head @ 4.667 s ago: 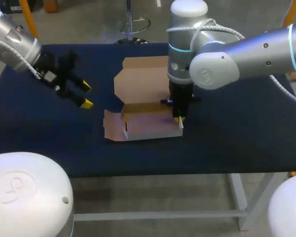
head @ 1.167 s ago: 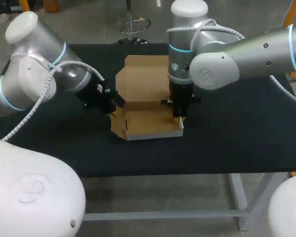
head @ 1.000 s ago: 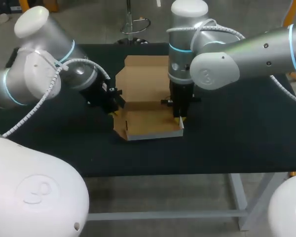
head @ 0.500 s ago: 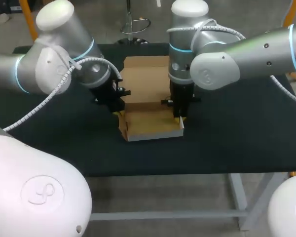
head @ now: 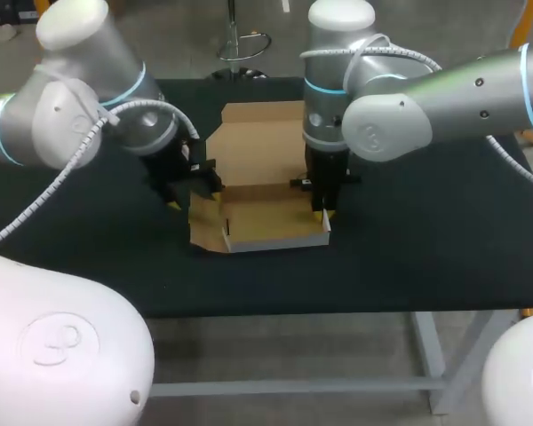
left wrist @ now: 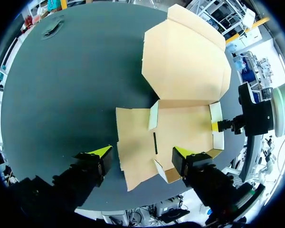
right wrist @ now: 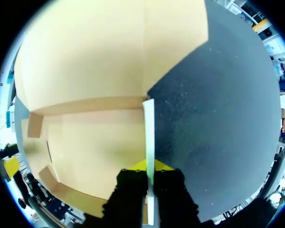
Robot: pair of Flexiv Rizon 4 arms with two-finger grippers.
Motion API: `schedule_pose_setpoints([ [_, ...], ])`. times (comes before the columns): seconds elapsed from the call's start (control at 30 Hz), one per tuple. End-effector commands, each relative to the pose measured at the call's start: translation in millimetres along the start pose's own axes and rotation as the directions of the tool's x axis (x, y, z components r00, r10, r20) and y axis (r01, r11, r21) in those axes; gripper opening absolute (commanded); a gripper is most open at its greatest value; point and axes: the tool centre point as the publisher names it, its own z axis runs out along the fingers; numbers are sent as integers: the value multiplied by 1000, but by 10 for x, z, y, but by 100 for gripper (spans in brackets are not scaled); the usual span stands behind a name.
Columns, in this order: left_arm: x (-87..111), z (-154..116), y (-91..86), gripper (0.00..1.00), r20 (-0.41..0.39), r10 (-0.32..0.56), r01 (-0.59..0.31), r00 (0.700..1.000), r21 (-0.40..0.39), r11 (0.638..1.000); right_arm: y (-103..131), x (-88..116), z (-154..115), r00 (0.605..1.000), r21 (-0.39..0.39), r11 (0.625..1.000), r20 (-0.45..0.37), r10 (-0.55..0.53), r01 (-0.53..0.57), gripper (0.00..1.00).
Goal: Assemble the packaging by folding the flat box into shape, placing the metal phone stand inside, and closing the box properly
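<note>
The brown cardboard box (head: 266,217) lies in the middle of the table, its lid (head: 253,146) flat behind the shallow tray. My right gripper (head: 322,211) points straight down and is shut on the tray's upright right side wall (right wrist: 148,128). In the right wrist view the wall's thin edge runs between the two fingers of the right gripper (right wrist: 149,167). My left gripper (head: 194,197) stands open just above the tray's left end. The left side flap (left wrist: 133,156) lies flat on the cloth between the fingers of the left gripper (left wrist: 141,154). The phone stand shows in the left wrist view.
Dark cloth covers the table (head: 426,240), bare to the right and in front of the box. In the left wrist view the small dark phone stand sits on the cloth far beyond the box's left side. My right gripper (left wrist: 228,126) shows at the tray's right end.
My left gripper has opened and drawn back to the left. The box's left flap, held up a moment ago, has dropped outward flat. The right arm has not moved.
</note>
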Motion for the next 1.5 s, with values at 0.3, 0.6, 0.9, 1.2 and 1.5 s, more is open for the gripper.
schedule_pose_setpoints([
  [0.3, -433, -188, 147, 100, -147, -2, 5, 989, 26, 1000, 6, 5, -1, 1000, 4, 1000, 2, 0, 0, 0],
  [0.6, -588, -168, 163, 37, -219, 12, -7, 976, 25, 1000, 6, 5, -1, 1000, 4, 1000, 2, 0, 0, 0],
  [0.9, -669, -61, 176, 22, -277, 29, -24, 960, 23, 999, 6, 5, -1, 1000, 4, 1000, 2, 0, 0, 0],
  [1.2, -727, 79, 188, 25, -335, 33, -28, 941, 18, 999, 6, 5, -1, 1000, 4, 1000, 2, 0, 0, 0],
  [1.5, -641, 275, 190, 22, -386, 37, -40, 922, -1, 999, 6, 5, -1, 1000, 4, 1000, 2, 0, 0, 0],
])
